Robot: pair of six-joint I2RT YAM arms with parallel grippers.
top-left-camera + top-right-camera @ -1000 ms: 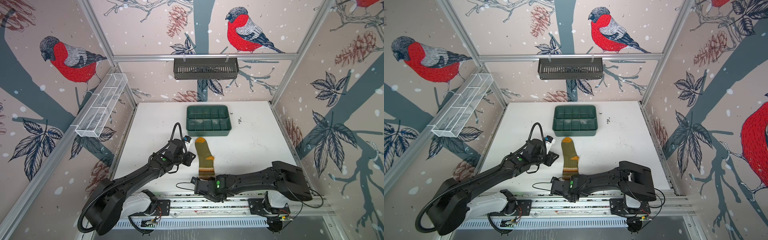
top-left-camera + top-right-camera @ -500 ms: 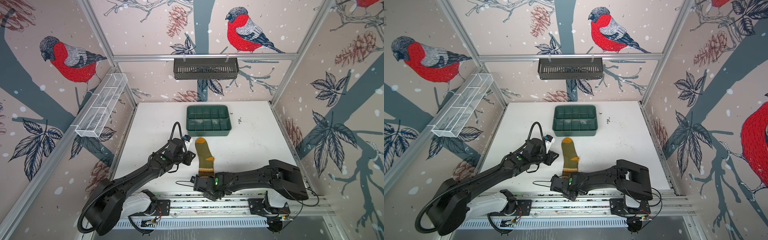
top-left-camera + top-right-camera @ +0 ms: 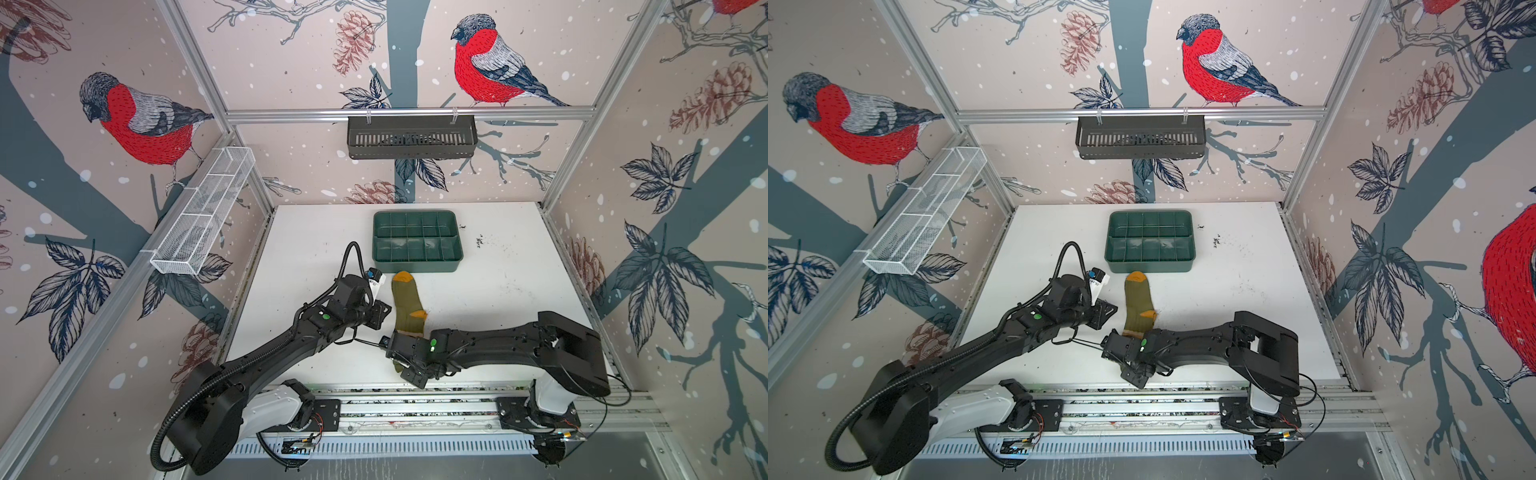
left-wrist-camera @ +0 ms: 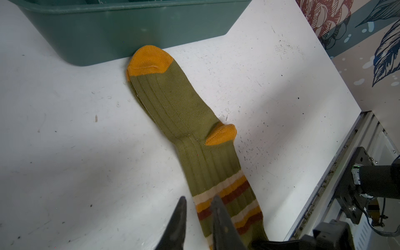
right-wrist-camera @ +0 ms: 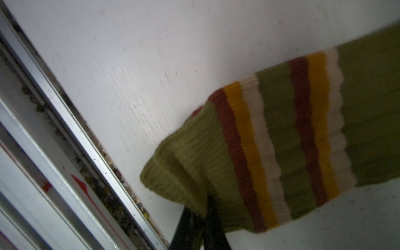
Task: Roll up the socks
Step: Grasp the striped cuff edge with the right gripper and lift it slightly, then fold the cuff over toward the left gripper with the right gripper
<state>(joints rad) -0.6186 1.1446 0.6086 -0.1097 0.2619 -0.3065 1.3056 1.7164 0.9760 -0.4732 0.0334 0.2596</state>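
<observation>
Your right gripper [image 5: 202, 216] has closed on the cuff of the socks [image 3: 406, 303], bunching it near the table's [image 3: 507, 299] front edge. The orange toe lies flat just beside the green tray [image 3: 417, 266]. Your left gripper [image 4: 199, 202] hovers narrowly parted, empty, beside the stripes.

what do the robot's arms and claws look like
Both are matte black with boxy housings. The left arm and right arm each show a green light near the wrist and stand on white bases. A ribbed black hose runs along the left arm. The left claw and right claw have thin, dark, tapered fingers.
</observation>
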